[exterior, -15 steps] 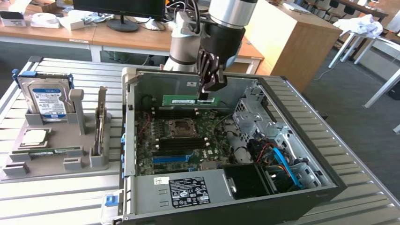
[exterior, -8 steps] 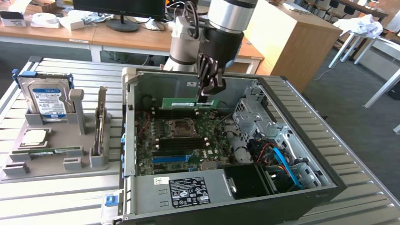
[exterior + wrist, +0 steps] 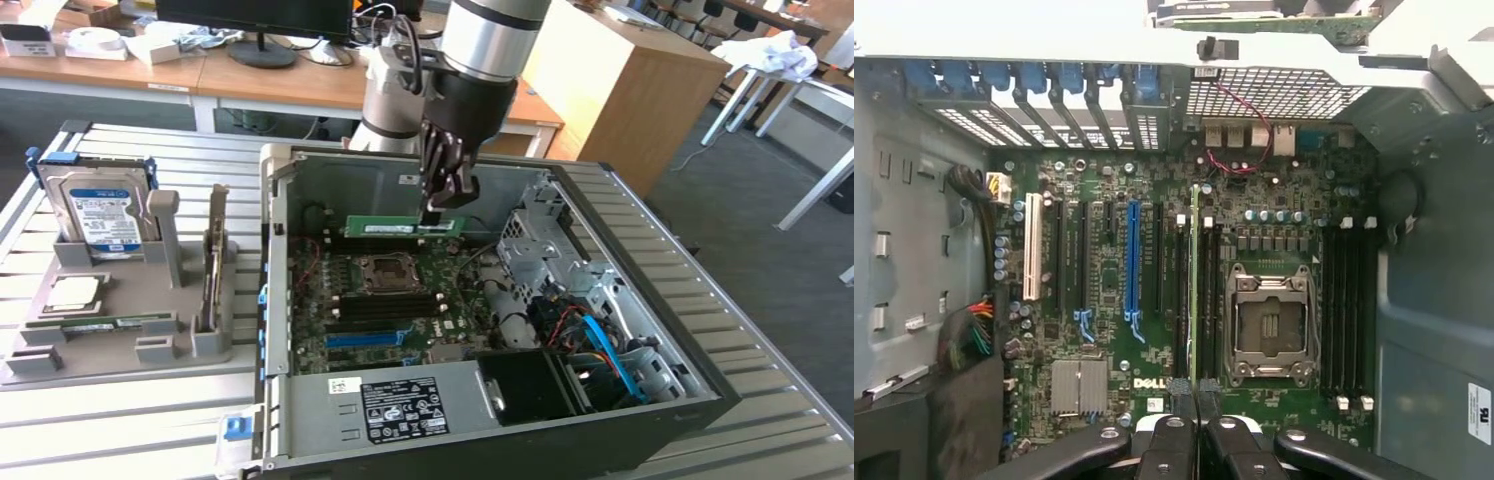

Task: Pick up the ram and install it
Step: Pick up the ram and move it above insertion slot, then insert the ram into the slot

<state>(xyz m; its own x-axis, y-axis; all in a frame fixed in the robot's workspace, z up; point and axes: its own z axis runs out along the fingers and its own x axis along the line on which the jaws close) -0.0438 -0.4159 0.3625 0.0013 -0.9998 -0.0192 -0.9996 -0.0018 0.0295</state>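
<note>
My gripper (image 3: 445, 208) is shut on the ram (image 3: 400, 227), a long thin green stick with a white label. It grips the stick near one end and holds it level inside the open computer case (image 3: 641, 300), above the motherboard (image 3: 380, 330). In the wrist view the ram (image 3: 1194, 280) shows edge-on as a thin line running away from my gripper (image 3: 1195, 425). It hangs over the black memory slots (image 3: 1209, 300) beside the open processor socket (image 3: 1269, 325). More black memory slots (image 3: 1344, 300) lie on the socket's other side.
A grey holder (image 3: 94, 350) at the exterior view's left carries a blue-labelled hard drive (image 3: 100, 205), a square silver processor chip (image 3: 74, 292) and an upright card (image 3: 214, 260). Cables (image 3: 601, 345) and a drive cage (image 3: 541, 250) crowd the case's right side.
</note>
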